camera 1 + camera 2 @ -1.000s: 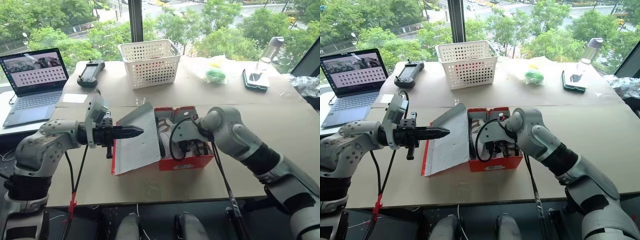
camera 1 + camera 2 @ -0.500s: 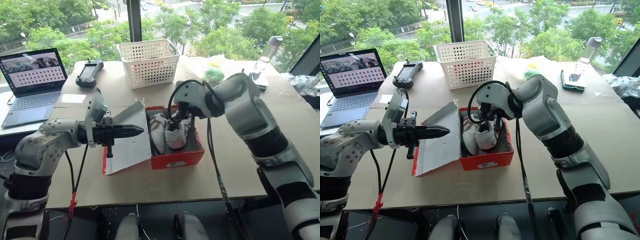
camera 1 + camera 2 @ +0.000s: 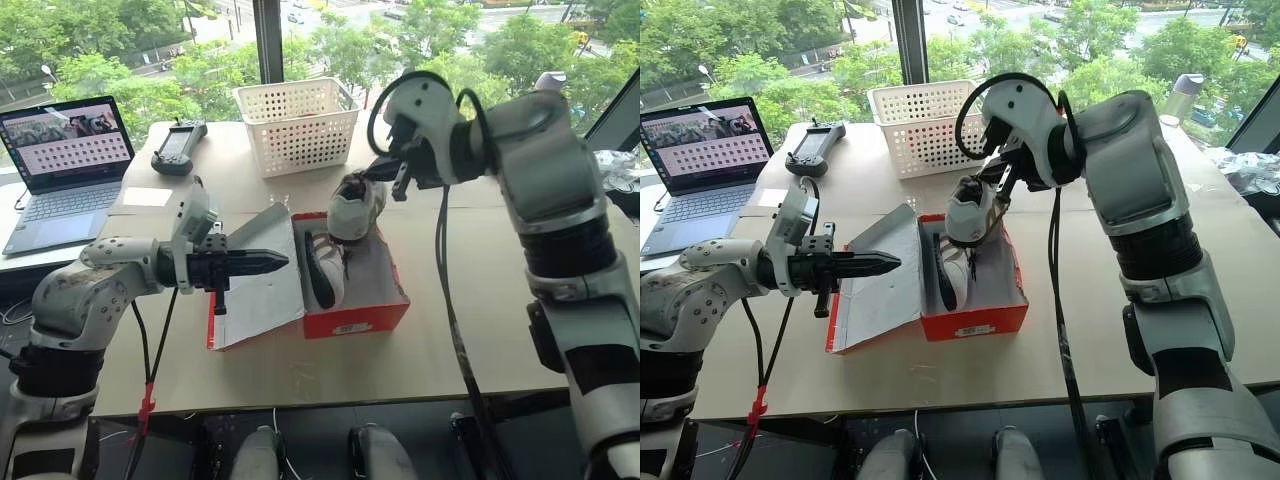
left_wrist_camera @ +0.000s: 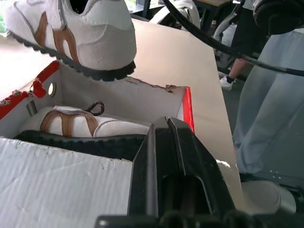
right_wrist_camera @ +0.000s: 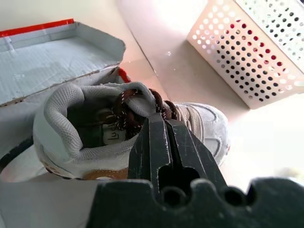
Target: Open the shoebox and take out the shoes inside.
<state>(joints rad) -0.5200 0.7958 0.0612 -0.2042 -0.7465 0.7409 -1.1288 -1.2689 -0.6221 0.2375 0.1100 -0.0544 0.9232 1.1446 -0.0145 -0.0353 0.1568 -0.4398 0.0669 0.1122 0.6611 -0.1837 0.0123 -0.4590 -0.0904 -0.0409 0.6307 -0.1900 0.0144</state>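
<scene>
The red shoebox stands open at the table's middle, its grey-white lid leaning out to the left. My left gripper is shut and level, its tips over the lid's inner face, with nothing between them. My right gripper is shut on the laces and tongue of one white-and-grey shoe, which hangs above the box's far end. In the right wrist view the fingers pinch the dark laces of this shoe. The other shoe lies on its side in the box.
A white perforated basket stands behind the box. At the far left are a laptop and a black controller. A bottle stands at the far right. The table's front edge runs just below the box.
My right gripper has risen out of the box with one shoe, up and toward the basket. The box has slid slightly. The left arm has stayed put.
</scene>
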